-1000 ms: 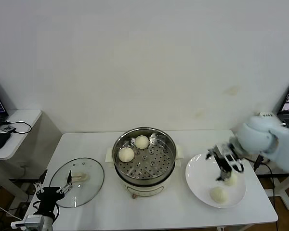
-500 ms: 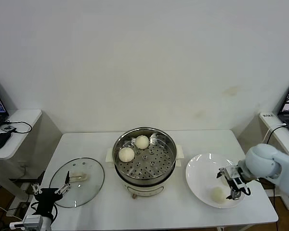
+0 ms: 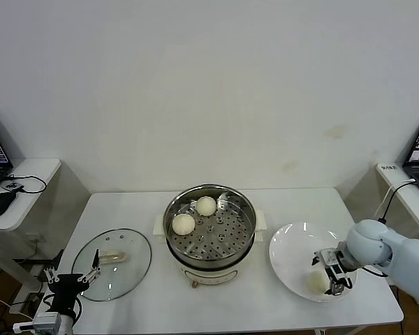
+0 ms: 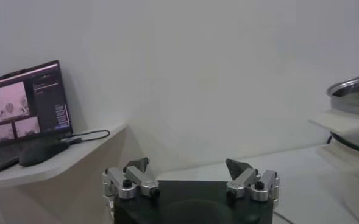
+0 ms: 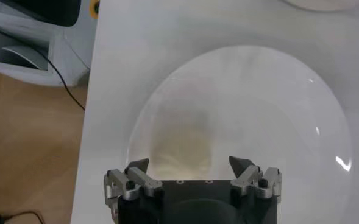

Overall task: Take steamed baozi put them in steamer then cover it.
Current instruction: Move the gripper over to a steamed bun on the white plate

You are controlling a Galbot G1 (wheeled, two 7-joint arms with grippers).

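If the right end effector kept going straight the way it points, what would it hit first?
Probably a bun on the plate: the open right end effector points down at it, though the depth is unclear.

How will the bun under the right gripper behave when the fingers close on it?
The baozi looks like soft, smooth dough, so it probably dents under a hard squeeze. Being round, it may roll across the smooth plate if nudged. The open right gripper stands over it.

right claw (image 3: 332, 273) lowered onto white plate (image 3: 286, 258), now apparently straddling one baozi (image 3: 317, 281), jaws spread
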